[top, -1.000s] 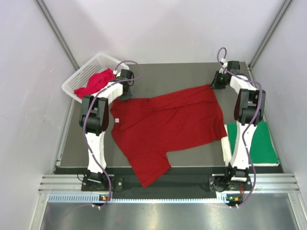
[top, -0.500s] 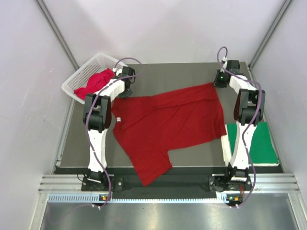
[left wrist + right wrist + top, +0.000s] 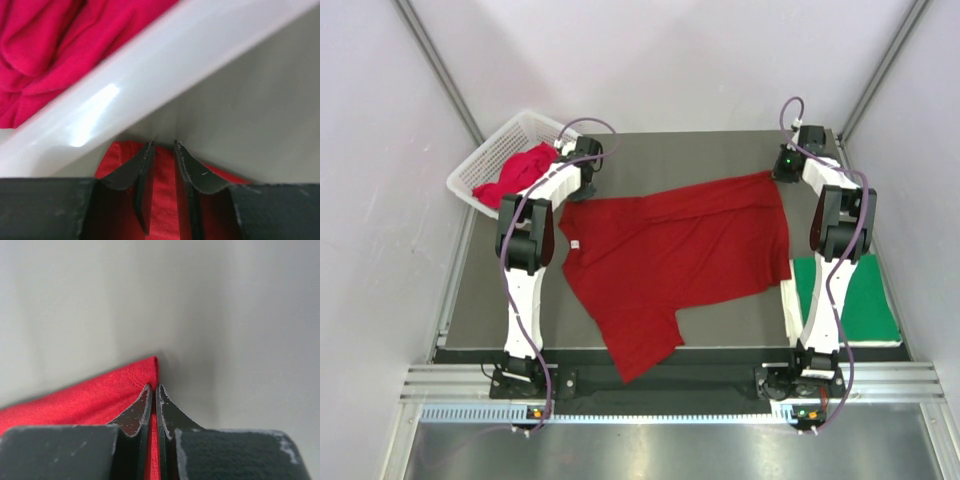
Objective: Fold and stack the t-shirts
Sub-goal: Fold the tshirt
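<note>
A dark red t-shirt [image 3: 670, 255] lies spread across the grey table, one sleeve reaching toward the near edge. My left gripper [image 3: 578, 193] is at its far left corner, beside the basket. In the left wrist view the left gripper [image 3: 163, 145] is part open around a bunch of that red cloth [image 3: 165, 200]. My right gripper [image 3: 777, 175] is at the shirt's far right corner. In the right wrist view the right gripper [image 3: 154, 386] pinches the hem of the red t-shirt [image 3: 90, 397], jaws tight together.
A white lattice basket [image 3: 470, 170] at the far left holds a pinkish red t-shirt [image 3: 520, 168]; its rim [image 3: 150, 75] passes close in front of my left fingers. A folded green t-shirt [image 3: 865, 300] lies at the right edge of the table.
Both grippers have moved a little to the right and away, and the red t-shirt has slid with them. Its left edge now lies further from the table's left side.
</note>
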`<action>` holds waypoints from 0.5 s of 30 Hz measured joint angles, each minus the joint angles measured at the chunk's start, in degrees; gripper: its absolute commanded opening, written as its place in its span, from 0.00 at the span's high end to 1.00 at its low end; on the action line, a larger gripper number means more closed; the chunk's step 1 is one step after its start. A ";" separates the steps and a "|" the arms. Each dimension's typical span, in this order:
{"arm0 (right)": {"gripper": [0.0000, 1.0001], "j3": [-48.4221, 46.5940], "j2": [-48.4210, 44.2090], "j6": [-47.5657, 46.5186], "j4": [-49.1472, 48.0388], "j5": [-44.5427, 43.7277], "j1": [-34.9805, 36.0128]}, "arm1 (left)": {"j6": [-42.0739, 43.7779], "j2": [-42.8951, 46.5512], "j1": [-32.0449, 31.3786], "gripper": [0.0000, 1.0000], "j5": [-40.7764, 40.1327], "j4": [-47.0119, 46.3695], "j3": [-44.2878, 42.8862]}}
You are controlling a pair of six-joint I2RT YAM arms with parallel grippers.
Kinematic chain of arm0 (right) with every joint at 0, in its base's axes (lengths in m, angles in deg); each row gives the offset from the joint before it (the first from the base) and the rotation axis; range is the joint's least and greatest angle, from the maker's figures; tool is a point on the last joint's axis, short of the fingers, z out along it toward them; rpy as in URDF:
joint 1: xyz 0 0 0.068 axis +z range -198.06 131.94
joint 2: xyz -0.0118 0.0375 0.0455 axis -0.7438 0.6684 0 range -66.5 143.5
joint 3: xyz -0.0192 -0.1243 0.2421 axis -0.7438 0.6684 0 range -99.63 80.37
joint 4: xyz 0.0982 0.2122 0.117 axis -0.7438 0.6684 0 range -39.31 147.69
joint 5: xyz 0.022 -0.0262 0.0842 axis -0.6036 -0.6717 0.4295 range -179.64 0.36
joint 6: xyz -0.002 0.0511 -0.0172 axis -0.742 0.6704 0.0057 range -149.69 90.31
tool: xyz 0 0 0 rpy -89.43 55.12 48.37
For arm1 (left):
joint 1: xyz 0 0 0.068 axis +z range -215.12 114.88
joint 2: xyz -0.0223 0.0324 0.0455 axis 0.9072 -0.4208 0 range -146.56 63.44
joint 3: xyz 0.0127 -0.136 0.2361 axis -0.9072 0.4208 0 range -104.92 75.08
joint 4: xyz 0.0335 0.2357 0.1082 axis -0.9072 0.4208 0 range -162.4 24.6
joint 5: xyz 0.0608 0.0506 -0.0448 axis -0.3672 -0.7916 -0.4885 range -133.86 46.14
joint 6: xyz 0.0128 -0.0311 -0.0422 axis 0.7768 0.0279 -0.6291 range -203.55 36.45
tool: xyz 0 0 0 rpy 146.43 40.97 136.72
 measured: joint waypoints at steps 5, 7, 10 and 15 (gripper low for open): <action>0.85 0.00 -0.04 0.59 0.07 0.63 -0.15 | 2.43 0.70 -0.17 0.69 3.69 0.26 -0.15; 0.71 0.00 -0.24 0.94 0.39 0.44 -0.17 | 3.91 1.53 -0.39 0.60 4.61 1.46 -0.55; 0.63 -0.04 -1.01 1.29 2.36 -1.31 -0.37 | 5.31 4.09 -0.92 0.57 4.66 2.89 -0.59; 0.63 -0.07 -3.72 3.17 9.27 -4.72 -0.68 | 7.28 15.28 -2.25 0.57 6.14 3.32 4.59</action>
